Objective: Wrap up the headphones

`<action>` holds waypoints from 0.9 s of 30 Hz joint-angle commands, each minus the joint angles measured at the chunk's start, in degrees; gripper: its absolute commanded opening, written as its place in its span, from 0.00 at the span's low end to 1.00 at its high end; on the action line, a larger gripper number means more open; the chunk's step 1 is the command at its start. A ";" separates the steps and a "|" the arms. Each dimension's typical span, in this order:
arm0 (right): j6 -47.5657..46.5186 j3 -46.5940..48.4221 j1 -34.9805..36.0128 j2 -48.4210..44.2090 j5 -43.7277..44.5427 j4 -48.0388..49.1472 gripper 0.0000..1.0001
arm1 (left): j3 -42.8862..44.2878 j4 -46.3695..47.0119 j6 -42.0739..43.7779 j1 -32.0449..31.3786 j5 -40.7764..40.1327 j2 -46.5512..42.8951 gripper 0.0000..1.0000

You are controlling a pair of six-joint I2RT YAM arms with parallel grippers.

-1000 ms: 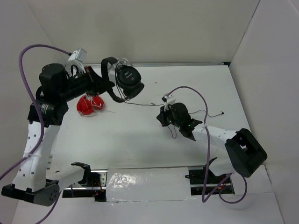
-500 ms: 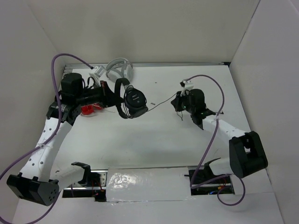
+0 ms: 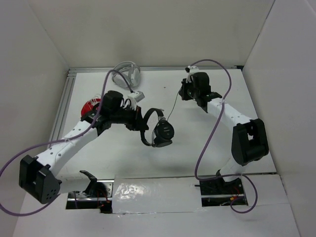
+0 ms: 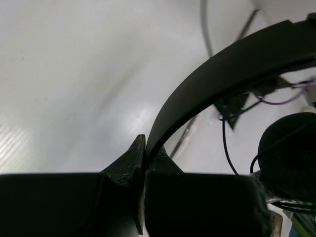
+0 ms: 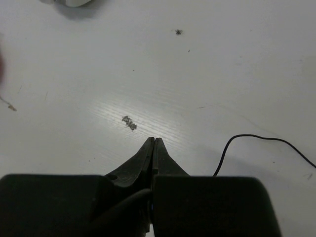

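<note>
The black headphones hang from my left gripper (image 3: 141, 122), which is shut on the thin headband (image 3: 154, 111) above the table's middle. One round earcup (image 3: 163, 133) faces up. In the left wrist view the jaws (image 4: 145, 148) pinch the headband (image 4: 222, 64), with a padded earcup (image 4: 291, 153) at the right. The thin black cable (image 3: 175, 102) runs from the earcup up to my right gripper (image 3: 181, 93) near the back. In the right wrist view the gripper (image 5: 154, 141) is shut, a strand enters it from below, and a cable loop (image 5: 247, 137) lies on the table.
Grey-white headphones (image 3: 126, 72) lie at the back edge, also just showing in the right wrist view (image 5: 74, 2). Red headphones (image 3: 89, 106) lie behind my left arm. White walls enclose the table at the left, back and right.
My left gripper has carried the headphones right and toward the near side. My right gripper has moved toward the back, keeping the cable.
</note>
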 commanded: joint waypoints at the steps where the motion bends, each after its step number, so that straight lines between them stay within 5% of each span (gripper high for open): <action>1: -0.92 7.42 -0.27 0.37 5.75 -8.21 0.00 | -0.29 -0.86 -0.55 -2.92 -12.23 3.79 0.00; 8: -0.22 16.82 -0.71 0.90 12.43 -16.84 0.00 | 4.97 -9.29 -6.96 -8.81 -32.80 14.24 0.00; 15: -0.74 15.61 0.86 -4.99 12.35 -19.13 0.00 | 14.73 -21.33 -16.36 -10.31 -47.74 28.57 0.00; 27: 2.68 6.56 17.99 -17.90 22.79 -21.50 0.00 | 34.32 -32.23 -26.29 -3.55 -50.13 41.59 0.00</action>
